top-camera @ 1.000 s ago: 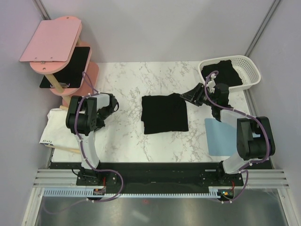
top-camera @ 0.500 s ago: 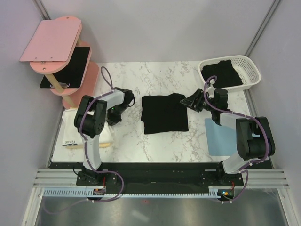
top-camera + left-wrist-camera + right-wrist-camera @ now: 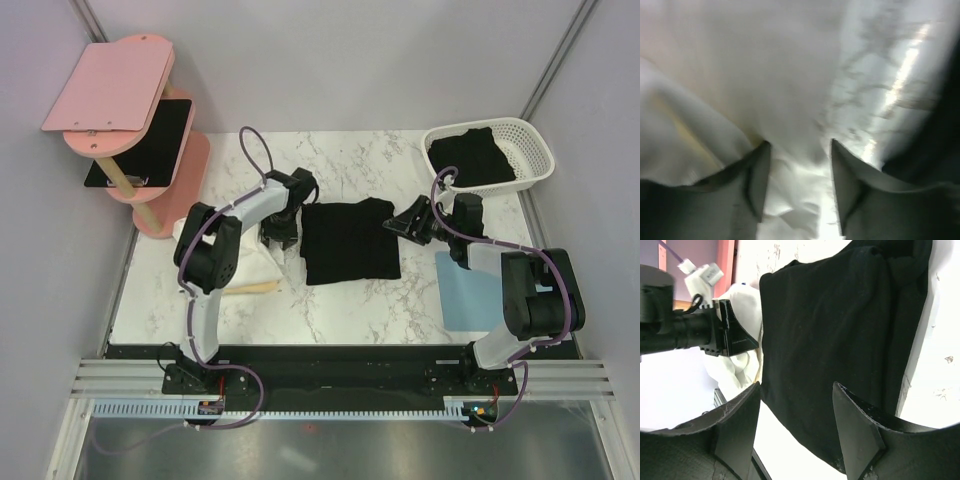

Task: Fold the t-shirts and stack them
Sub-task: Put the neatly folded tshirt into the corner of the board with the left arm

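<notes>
On the table (image 3: pixel 330 160), a t-shirt (image 3: pixel 350 240) folded

From above, it lay between left claw (image 3: pixel 280 228) and right claw (image 3: pixel 400 218). Left wrist: the left claw stood parted over white cloth (image 3: pixel 765 60). Right wrist: the right claw gaped, empty, facing the t-shirt.

No text, label, brand, number or sign can be read in any of the views. Nothing legible is shown on the folded black t-shirt (image 3: pixel 350 242) or on the white cloth (image 3: pixel 258 264) beside it on the surface.
</notes>
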### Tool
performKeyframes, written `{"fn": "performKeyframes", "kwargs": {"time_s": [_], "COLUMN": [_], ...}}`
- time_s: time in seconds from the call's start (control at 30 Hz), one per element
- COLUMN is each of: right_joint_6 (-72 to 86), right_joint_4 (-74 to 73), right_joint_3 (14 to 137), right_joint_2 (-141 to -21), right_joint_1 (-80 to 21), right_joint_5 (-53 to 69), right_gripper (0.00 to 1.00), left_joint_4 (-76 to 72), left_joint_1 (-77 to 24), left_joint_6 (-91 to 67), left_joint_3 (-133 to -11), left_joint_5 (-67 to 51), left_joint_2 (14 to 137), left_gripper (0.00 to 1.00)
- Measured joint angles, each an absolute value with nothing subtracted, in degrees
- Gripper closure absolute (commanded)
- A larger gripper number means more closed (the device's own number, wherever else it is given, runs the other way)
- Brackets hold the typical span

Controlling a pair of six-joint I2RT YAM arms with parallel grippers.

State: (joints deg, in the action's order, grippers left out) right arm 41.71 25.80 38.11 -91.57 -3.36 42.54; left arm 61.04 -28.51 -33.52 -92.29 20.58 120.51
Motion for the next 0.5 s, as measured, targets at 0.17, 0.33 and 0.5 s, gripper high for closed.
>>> {"fn": "performKeyframes", "kwargs": {"time_s": [0.17,0.33,0.5], "right_joint_6": [41.65,41.04,40.21], "right_joint_4": [25.67,25.61,24.51], "right_joint_3": [37.89,37.67,37.1], "right_joint_2": [-91.57,-91.55,-91.26], "right_joint_1": [-3.36,-3.36,-3.36], "right_joint_5": [42.41,42.37,42.26], "right_gripper": [0.33,0.32,0.32], "left_joint_4": [55.59,45.78,34.54], "left_joint_1": [-34.35,-37.91,-36.23], "left_joint_6": [-33.71,-34.26,-35.73], "left_joint_3": [-92.23,-87.55,-77.73], "left_joint_5": [17.21,11.29,5.69], "left_joint_2": [115.18,104.86,100.44], "left_gripper": [0.3,0.27,0.26]}}
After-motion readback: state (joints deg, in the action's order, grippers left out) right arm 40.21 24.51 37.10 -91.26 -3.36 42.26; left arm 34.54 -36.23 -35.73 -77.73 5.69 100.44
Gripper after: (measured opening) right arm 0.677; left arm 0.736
